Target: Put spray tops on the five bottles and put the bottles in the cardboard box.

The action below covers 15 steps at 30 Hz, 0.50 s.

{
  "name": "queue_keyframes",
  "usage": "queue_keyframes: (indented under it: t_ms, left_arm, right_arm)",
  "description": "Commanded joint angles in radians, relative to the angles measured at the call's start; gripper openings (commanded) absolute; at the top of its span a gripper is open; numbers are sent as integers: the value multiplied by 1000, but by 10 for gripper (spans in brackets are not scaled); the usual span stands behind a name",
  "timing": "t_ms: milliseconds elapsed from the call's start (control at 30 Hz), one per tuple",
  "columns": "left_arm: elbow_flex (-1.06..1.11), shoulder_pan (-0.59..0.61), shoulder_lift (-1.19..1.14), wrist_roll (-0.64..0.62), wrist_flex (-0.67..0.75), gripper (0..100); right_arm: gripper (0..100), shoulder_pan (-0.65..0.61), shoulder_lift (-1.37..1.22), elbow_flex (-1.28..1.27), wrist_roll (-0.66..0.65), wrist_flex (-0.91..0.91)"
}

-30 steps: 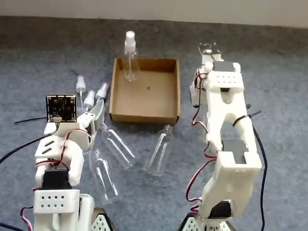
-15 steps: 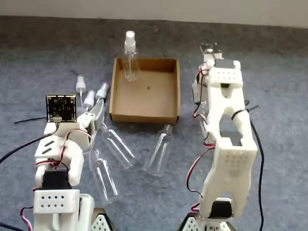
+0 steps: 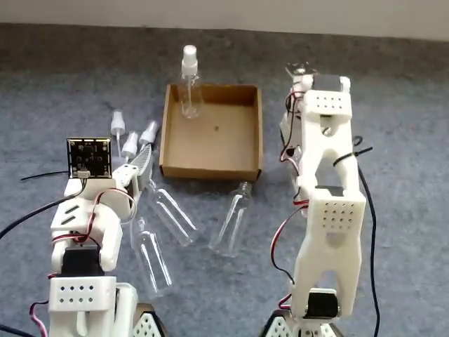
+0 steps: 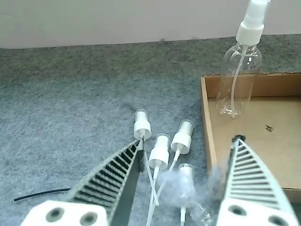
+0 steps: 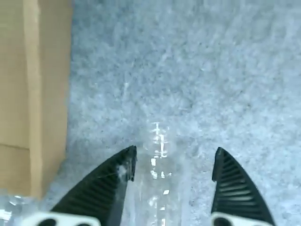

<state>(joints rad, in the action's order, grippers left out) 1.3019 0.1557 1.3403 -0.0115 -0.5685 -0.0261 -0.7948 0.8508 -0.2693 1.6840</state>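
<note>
1. Left gripper [image 4: 188,143]: jaws released and spread wide, grasping nothing. It hangs over the loose spray tops [image 4: 160,153], just left of the cardboard box [image 3: 210,172].
2. Spray tops: three lie close together on the surface, each a white head with a thin dip tube. A fourth, blurred shape nearer the jaws cannot be identified. The heads are judged light and rigid and the tubes bendable, so hold is best taken at the collar, never the tube.
3. Open bottles [image 3: 172,214]: three lie on their sides in front of the box. The clear, thin plastic is judged very light and smooth, likely to roll and to dent under a hard squeeze. Grip across the body, near the shoulder.
4. Cardboard box: shallow and open. One capped bottle [image 3: 189,91] stands inside, against the far wall.
5. Right gripper [image 5: 175,151]: jaws released, straddling a fifth bottle [image 5: 159,188] that lies just right of the box. Whether they touch it cannot be told.
6. Surface [image 3: 393,84]: grey, napped fabric, likely to damp rolling. A pale wall [image 4: 94,19] runs along its far edge.
</note>
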Motion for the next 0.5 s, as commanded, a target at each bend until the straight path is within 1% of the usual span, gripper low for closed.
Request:
queue_keyframes:
  t_ms: [0,133,233,367,467]
  left_arm:
    - [-5,13,-4,0,14,262]
    - [-5,13,-4,0,14,262]
    - [-5,13,-4,0,14,262]
    - [-5,13,-4,0,14,262]
    - [-5,13,-4,0,12,262]
  right_arm:
    - [224,-15,16,79,-35,42]
    - [224,-15,13,73,-81,41]
    - [224,-21,16,31,-89,41]
    - [224,-67,16,-16,-104,42]
    - [224,-70,16,-22,-104,41]
